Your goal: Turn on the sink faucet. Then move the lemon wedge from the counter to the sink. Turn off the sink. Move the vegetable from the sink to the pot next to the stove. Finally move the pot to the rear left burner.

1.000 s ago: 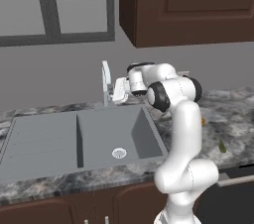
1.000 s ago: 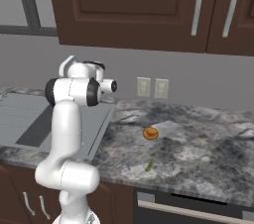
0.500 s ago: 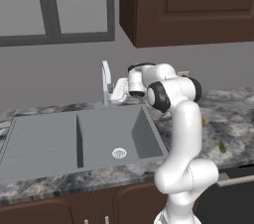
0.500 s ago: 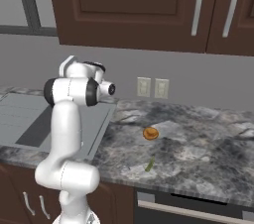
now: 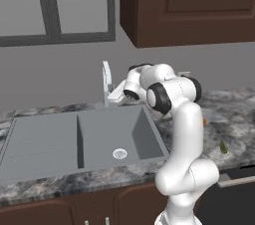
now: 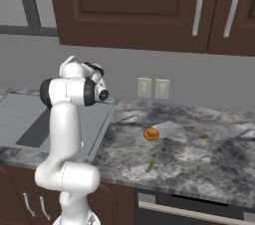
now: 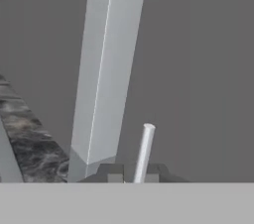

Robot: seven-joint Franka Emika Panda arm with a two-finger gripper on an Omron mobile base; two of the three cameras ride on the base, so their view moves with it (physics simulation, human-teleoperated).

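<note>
Pinching 1 thin lever (image 7: 144, 152) beside 1 sink faucet (image 5: 106, 80), the 2 fingers (image 7: 115, 178) stand nearly together above 1 basin.

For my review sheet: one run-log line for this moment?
step: turn on faucet | gripper: shut at sink faucet lever | lemon wedge: on counter

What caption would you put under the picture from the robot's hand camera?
Close-up: the gripper closing around the thin lever beside the tall white sink faucet, grey wall behind.

Matte grey sink (image 5: 99, 134), marbled stone counter (image 6: 199, 154), smooth silver-white metal faucet (image 7: 104, 69)
</note>
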